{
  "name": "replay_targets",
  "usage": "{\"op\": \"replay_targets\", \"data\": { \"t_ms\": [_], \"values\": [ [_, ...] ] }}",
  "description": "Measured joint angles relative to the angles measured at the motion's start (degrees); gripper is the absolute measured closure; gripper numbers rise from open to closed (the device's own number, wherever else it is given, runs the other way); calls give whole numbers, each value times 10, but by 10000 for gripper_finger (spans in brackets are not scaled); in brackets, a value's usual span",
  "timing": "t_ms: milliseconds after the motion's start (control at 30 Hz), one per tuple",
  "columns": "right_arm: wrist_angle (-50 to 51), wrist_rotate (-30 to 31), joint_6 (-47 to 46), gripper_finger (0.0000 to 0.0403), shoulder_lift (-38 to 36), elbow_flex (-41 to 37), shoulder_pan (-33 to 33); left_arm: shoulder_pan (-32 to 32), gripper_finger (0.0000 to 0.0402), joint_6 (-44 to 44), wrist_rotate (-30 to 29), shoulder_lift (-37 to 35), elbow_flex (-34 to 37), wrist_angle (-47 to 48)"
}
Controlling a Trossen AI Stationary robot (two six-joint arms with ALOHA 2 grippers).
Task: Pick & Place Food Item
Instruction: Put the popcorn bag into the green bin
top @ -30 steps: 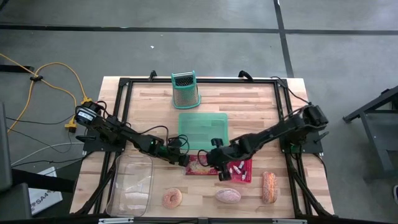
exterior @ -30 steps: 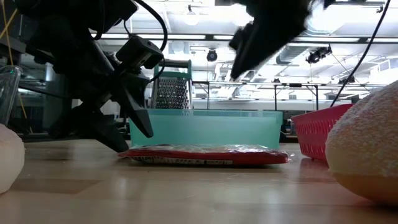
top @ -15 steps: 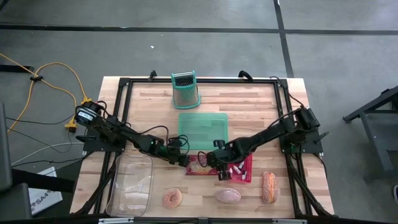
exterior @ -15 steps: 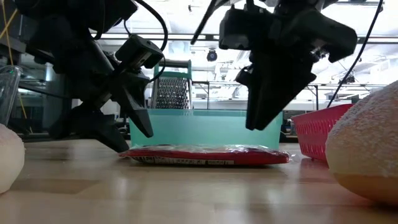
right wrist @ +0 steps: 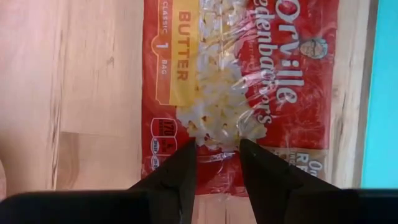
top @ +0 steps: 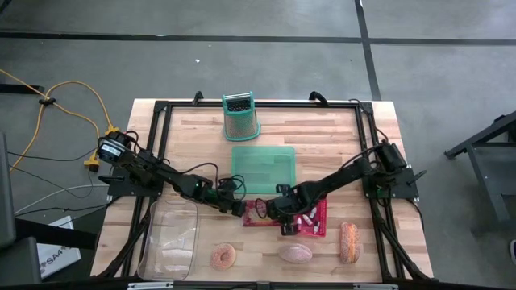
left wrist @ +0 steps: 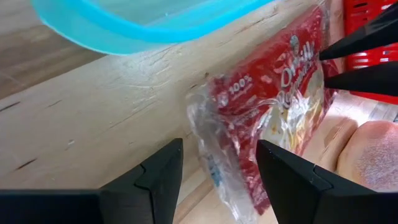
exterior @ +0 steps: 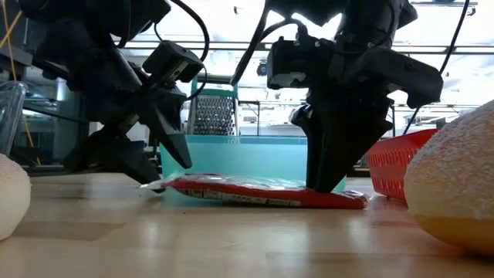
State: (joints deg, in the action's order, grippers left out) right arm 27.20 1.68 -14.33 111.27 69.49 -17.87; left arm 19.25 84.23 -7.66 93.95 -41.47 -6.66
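Wooden surface [top: 322, 129] carries your popcorn bag [exterior: 262, 191]. Right gripper [exterior: 333, 179] presses down onto it, fingers released. Left gripper [left wrist: 217, 180] straddles its edge, also released.

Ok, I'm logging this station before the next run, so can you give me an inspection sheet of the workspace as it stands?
Surface: wooden table inside a black frame.
Job's things: red popcorn bag flat on the wood; teal tray just behind it; clear bin on the left.
Clutter: grater at the back; red basket; donut, bun and long pastry along the front edge.
Grippers: left claw open at the bag's clear end; right claw open, down over the bag, tips on the wrapper.
Cables: yellow cord on the floor to the left.
Surroundings: grey floor with dark lines; no person seen.
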Motion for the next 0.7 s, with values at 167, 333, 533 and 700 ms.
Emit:
{"op": "replay_targets", "data": {
  "t_ms": [167,333,533,700],
  "values": [
    [-7,-2,3,291,2,0,0,0,203,-2,0,0,0,-3],
    [-11,-2,4,291,3,0,0,0,203,-2,0,0,0,-4],
    [-23,-2,6,291,3,-1,0,0,203,-2,4,0,0,-8],
    [-29,-3,6,291,4,-2,0,0,203,-3,4,0,0,-12]
  ]
}}
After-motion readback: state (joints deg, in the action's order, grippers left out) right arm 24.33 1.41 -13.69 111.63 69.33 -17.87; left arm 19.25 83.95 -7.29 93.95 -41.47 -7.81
